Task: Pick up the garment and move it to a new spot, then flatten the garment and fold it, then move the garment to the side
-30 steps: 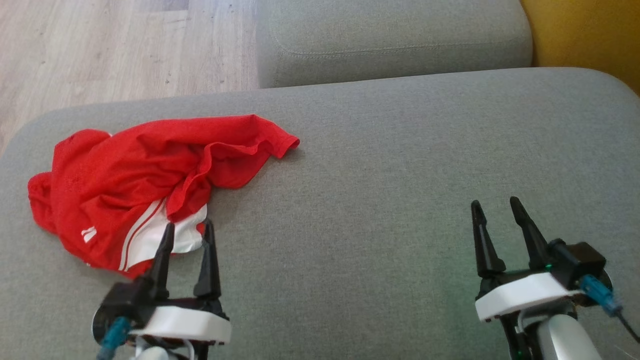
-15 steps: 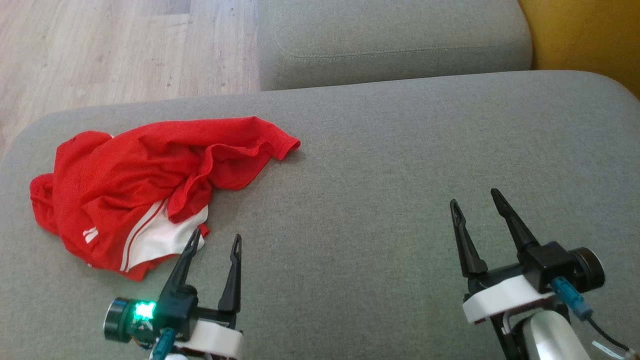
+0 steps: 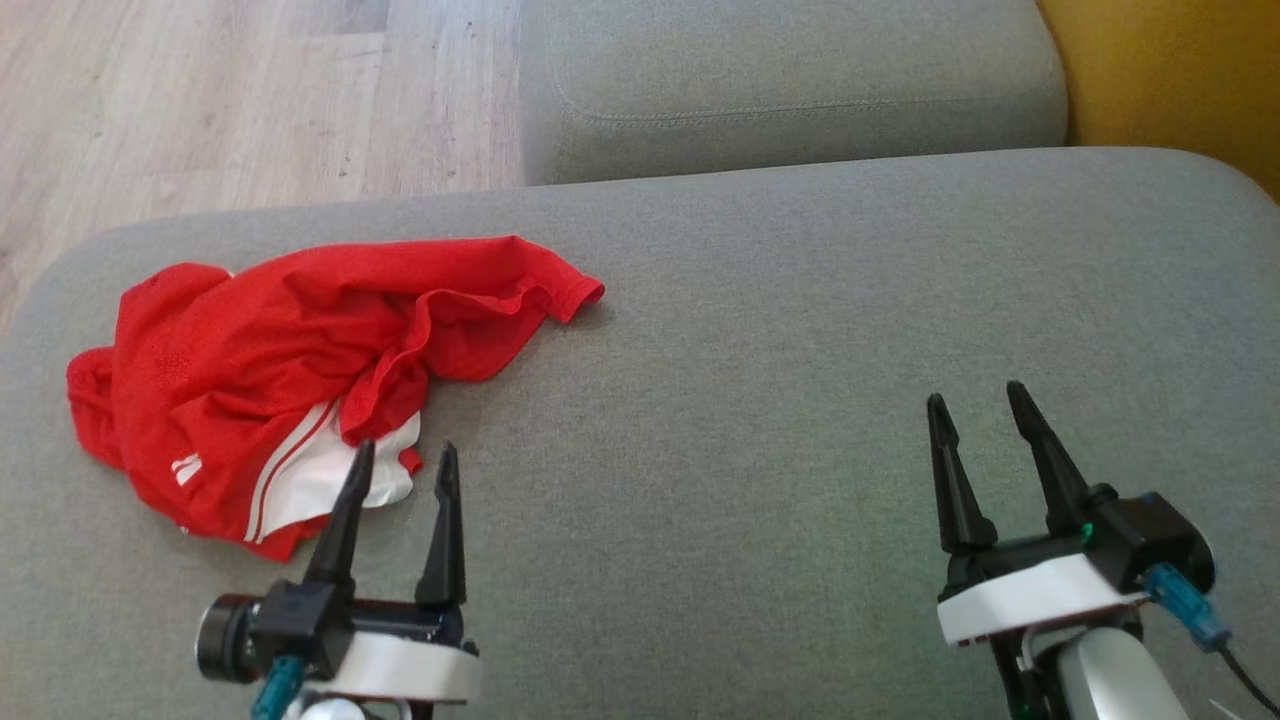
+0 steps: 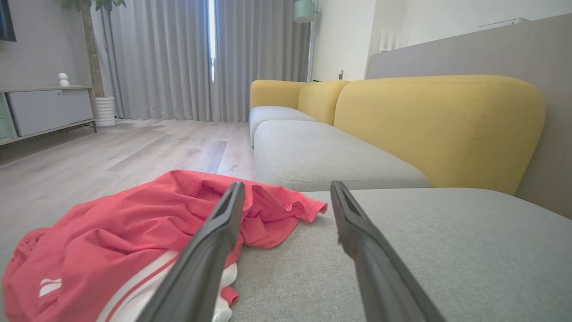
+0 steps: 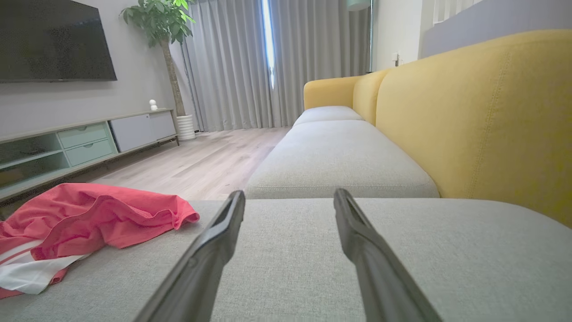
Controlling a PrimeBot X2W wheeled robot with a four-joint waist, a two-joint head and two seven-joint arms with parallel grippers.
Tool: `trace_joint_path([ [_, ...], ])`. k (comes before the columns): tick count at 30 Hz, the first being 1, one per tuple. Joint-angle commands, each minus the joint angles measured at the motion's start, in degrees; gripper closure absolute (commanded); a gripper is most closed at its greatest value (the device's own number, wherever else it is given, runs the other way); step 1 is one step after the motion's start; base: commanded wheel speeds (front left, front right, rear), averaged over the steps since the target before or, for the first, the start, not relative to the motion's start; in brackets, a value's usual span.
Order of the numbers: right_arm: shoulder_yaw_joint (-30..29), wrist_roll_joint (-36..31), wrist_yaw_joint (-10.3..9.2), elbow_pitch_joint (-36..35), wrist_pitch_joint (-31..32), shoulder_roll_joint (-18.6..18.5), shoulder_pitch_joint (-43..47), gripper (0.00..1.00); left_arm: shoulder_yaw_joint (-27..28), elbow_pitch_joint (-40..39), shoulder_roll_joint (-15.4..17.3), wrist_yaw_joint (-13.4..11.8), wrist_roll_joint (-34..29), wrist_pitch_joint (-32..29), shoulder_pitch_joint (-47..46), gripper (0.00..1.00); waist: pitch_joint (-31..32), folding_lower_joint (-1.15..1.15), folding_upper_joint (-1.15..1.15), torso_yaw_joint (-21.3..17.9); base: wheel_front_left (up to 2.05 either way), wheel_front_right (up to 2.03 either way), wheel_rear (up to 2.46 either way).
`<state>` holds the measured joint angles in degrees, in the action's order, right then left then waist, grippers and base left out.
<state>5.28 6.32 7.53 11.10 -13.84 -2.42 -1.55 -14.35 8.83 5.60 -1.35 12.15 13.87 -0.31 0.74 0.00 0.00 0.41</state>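
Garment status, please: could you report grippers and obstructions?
Left gripper open, at near edge of garment. Right gripper open, over cushion. Garment crumpled, unheld. Nothing in the way.

No legible text; small white logo (image 3: pixel 183 468) on garment (image 3: pixel 270 360) unreadable.

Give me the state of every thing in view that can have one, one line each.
garment, crumpled, unfolded, lying loose on the seat cushion
left tool, open, empty, by the garment's near edge
right tool, open, empty, above bare cushion
curtains, drawn, narrow gap of light
TV, screen dark
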Motion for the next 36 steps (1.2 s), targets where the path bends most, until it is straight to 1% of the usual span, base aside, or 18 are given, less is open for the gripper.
trace_joint_path([
  [1,1.4,0.29,-0.04,-0.99,-1.09,-0.45,-0.97,0.0,2.32,-1.79,-0.41,0.68,-1.91,1.06,-0.81,0.0,0.08,0.0,0.0,-0.01,0.0,0.0,0.0],
  [4,2.35,0.98,-0.04,1.74,-1.16,-0.45,-0.88,0.0,2.27,0.89,-0.99,2.39,-2.29,1.13,-0.2,0.0,0.17,0.0,0.0,-0.18,0.0,0.0,0.0],
  [7,2.55,2.51,-0.04,3.17,-1.16,-0.45,-1.11,0.0,2.66,2.26,-1.43,3.22,-2.71,1.13,-0.41,0.0,0.22,0.0,0.0,-0.36,0.0,0.0,0.0],
  [15,2.44,3.53,-0.04,3.65,-1.16,-0.45,-1.34,0.0,5.01,2.27,-2.28,3.81,-2.72,1.13,-0.6,0.0,0.33,0.0,0.0,-0.34,0.0,0.0,0.0],
  [21,3.18,4.16,-0.04,3.7,-1.16,-0.45,-1.26,0.0,5.97,2.14,-2.53,4.17,-2.7,1.13,-0.47,0.0,0.42,0.0,0.0,0.64,0.0,0.0,0.0],
  [28,5.02,5.58,-0.04,4.06,-1.16,-0.45,-0.93,0.0,7.54,2.73,-2.65,4.28,-3.14,1.13,-0.45,0.0,0.81,0.0,0.0,3.92,0.0,0.0,0.0],
  [36,7.64,7.36,-0.04,4.39,-1.16,-0.45,-0.4,0.0,9.4,3.02,-2.68,4.03,-3.94,1.13,0.35,0.0,2.08,0.0,0.0,9.55,0.0,0.0,0.0],
])
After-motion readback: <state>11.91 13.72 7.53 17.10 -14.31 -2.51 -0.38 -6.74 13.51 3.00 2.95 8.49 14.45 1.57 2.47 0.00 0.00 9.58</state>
